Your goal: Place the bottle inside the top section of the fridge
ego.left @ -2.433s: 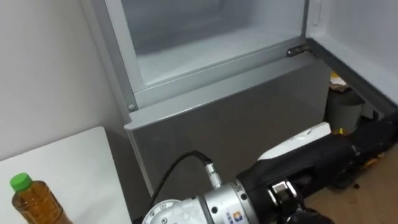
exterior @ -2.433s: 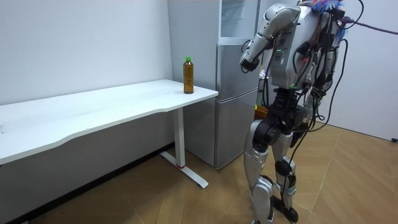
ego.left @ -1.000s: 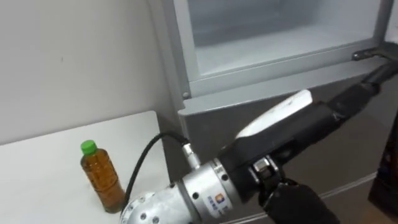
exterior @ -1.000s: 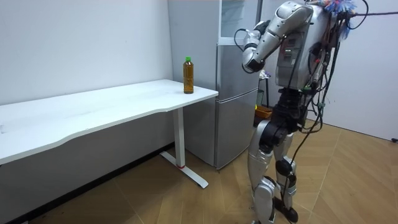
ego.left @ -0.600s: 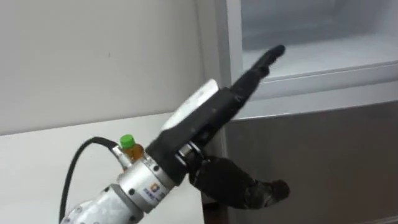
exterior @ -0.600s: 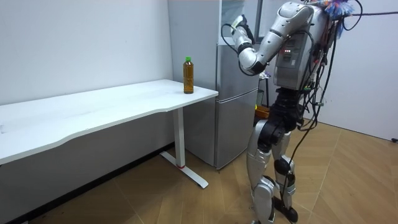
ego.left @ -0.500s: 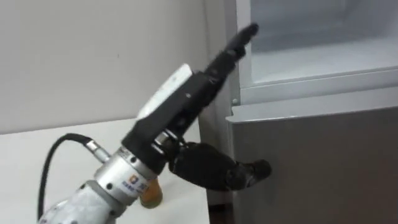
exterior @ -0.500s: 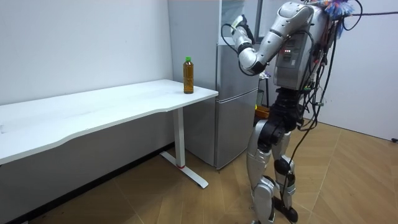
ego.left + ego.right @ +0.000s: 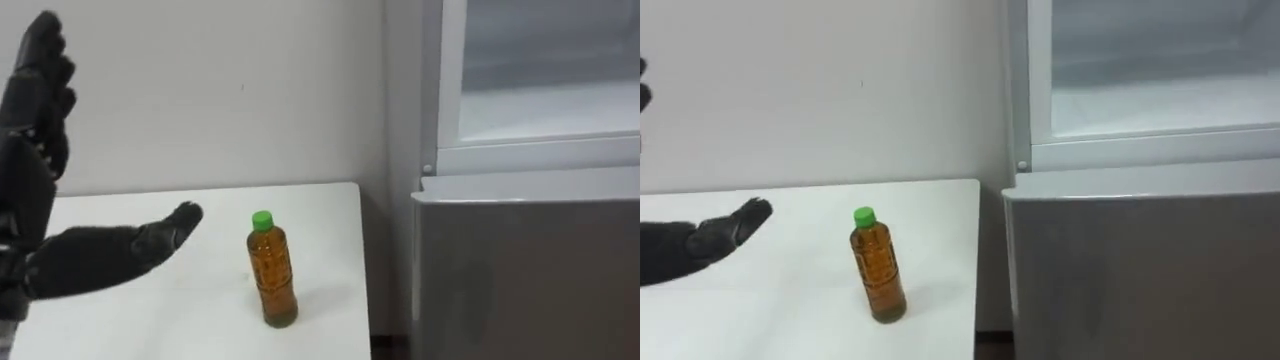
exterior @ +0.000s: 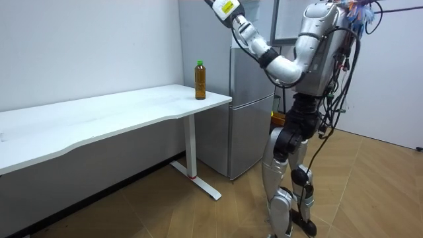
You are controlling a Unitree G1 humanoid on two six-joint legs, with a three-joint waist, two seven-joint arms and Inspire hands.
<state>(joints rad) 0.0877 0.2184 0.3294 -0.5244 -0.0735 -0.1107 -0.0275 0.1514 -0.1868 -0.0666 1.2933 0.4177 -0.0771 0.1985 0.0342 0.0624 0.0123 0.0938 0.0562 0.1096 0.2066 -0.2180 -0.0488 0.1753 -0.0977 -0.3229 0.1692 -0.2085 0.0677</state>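
An amber bottle with a green cap [image 9: 272, 270] stands upright on the white table [image 9: 150, 325], near the table's end beside the fridge. My left hand [image 9: 70, 262] hangs above the table to the left of the bottle, open, fingers straight and raised, thumb pointing at the bottle with a gap between them. It holds nothing. The upper fridge compartment [image 9: 545, 110] stands open to the right, its pale shelf bare. In the room view I stand in front of the fridge [image 10: 251, 99] with my left arm stretched up over the bottle [image 10: 199, 79].
The grey lower fridge door [image 9: 530, 270] is closed and sits close to the table's right edge. A white wall runs behind the table. In the room view the long table [image 10: 99, 112] stretches to the left, and wooden floor lies around me.
My left arm has swung from in front of the fridge up and to the left, over the table. The eye views have turned left. The bottle has stayed in place.
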